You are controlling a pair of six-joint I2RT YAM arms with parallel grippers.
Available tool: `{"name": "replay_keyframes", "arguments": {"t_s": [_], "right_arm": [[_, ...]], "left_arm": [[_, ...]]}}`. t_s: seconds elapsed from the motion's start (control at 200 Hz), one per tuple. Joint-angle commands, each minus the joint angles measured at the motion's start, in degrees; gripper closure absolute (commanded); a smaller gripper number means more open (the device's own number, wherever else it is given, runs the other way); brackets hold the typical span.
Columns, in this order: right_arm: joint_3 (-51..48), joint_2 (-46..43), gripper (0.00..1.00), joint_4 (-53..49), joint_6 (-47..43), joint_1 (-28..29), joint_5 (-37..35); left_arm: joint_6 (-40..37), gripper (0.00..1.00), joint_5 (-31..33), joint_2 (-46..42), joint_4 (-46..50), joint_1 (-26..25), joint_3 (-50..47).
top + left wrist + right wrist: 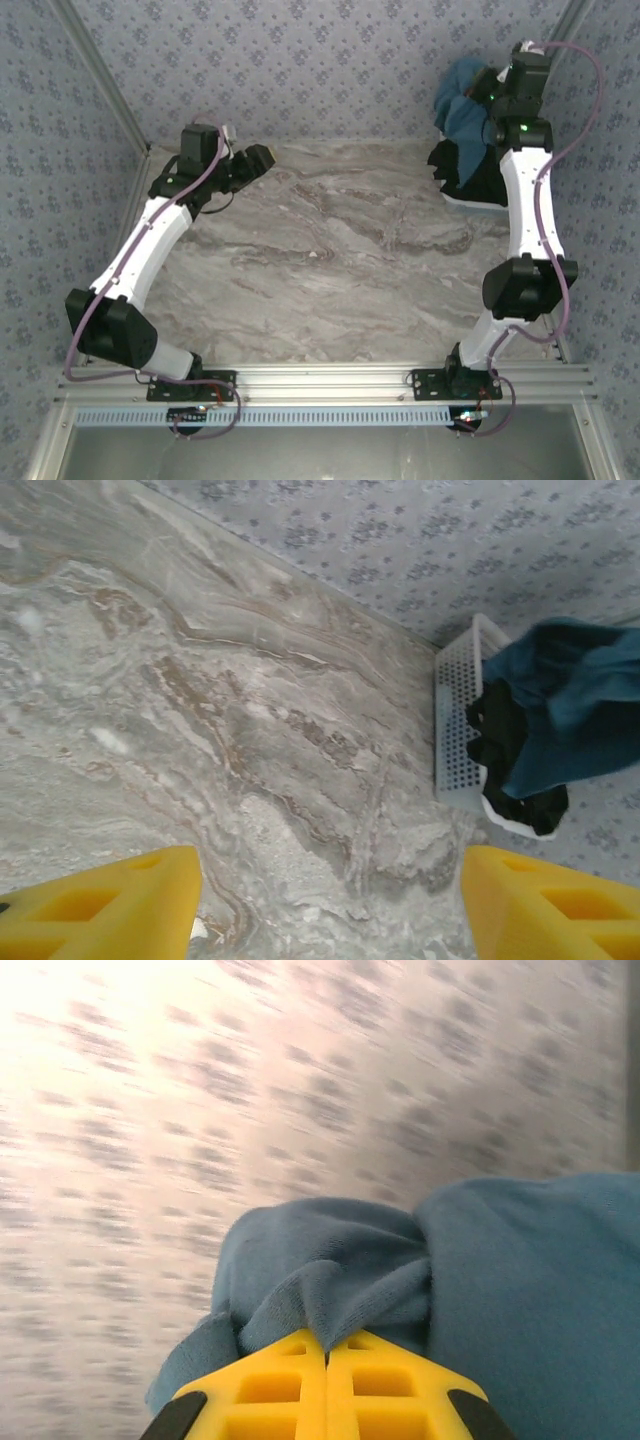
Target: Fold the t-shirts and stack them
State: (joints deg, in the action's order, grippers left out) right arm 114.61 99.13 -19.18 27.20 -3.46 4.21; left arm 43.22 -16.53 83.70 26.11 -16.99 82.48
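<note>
The teal-blue t-shirt (462, 100) hangs bunched at the far right, lifted above the white basket (478, 203). My right gripper (327, 1345) is shut on a fold of the teal-blue t-shirt (520, 1290), its yellow jaws pressed together with cloth pinched at the tips. Black t-shirts (470, 165) lie heaped in the basket and spill over its rim. The left wrist view shows the teal-blue t-shirt (575, 715) draped over the black t-shirts (505, 740). My left gripper (258, 160) hovers open over the marble table at the far left, its fingers (110, 905) wide apart with nothing between.
The marble tabletop (330, 250) stretches between the two arms. Patterned walls close in the back and sides. The white slatted basket (458, 720) stands in the far right corner against the wall.
</note>
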Motion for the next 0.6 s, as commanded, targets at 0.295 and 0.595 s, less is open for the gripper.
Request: {"name": "replay_keyframes", "arguments": {"t_s": [0.295,0.595], "right_arm": [[-5.34,-6.32,1.0,14.19,8.4,19.44,10.76],[-38.34,-9.45,0.94,10.13,20.36,30.58,9.56]], "left_arm": [[0.02,0.28,14.01,-5.01,9.06,1.69,3.76],[0.11,0.28,9.05,-6.51,10.37,1.97,-0.81]]}}
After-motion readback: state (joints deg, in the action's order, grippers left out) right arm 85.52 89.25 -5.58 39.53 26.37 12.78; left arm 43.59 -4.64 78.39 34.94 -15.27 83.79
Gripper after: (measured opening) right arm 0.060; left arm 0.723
